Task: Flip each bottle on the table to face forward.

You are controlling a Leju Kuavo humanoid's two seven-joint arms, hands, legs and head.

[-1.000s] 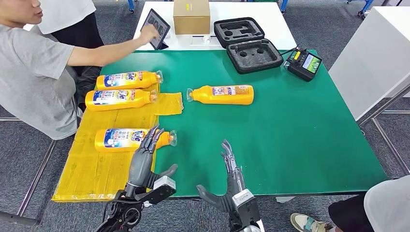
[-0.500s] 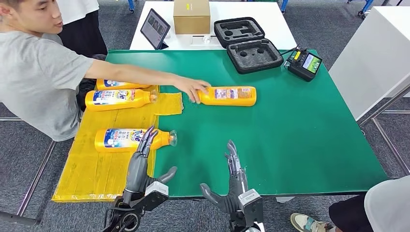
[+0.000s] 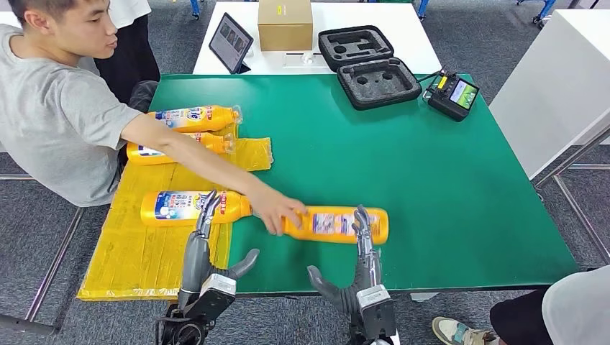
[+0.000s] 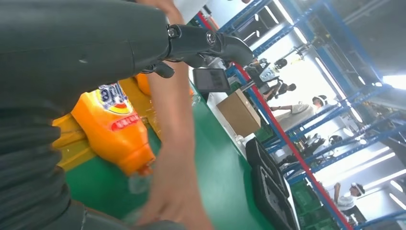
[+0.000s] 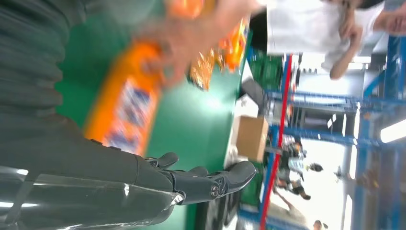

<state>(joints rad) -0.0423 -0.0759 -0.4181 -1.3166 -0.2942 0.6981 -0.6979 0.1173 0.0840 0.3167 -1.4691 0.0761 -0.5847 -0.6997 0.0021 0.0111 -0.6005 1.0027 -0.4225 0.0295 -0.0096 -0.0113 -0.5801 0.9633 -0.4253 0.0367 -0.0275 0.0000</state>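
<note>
- Yellow sheet point(image 3: 137, 251) at the table's left carries three orange bottles; the nearest bottle point(image 3: 188, 205) lies on its side, cap rightward.
- Left hand point(image 3: 199, 251) hovers with fingers straight and spread, empty, fingertips over that bottle's neck end.
- A person's hand point(image 3: 273, 210) grips another bottle point(image 3: 338, 223) lying on the green table point(image 3: 446, 180).
- Right hand point(image 3: 360, 262) is spread and empty too, fingertips over this bottle's base end.

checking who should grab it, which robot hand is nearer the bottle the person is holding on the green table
Right. The right hand overlaps that bottle near its base end; the left hand sits off its cap end, by another bottle.
</note>
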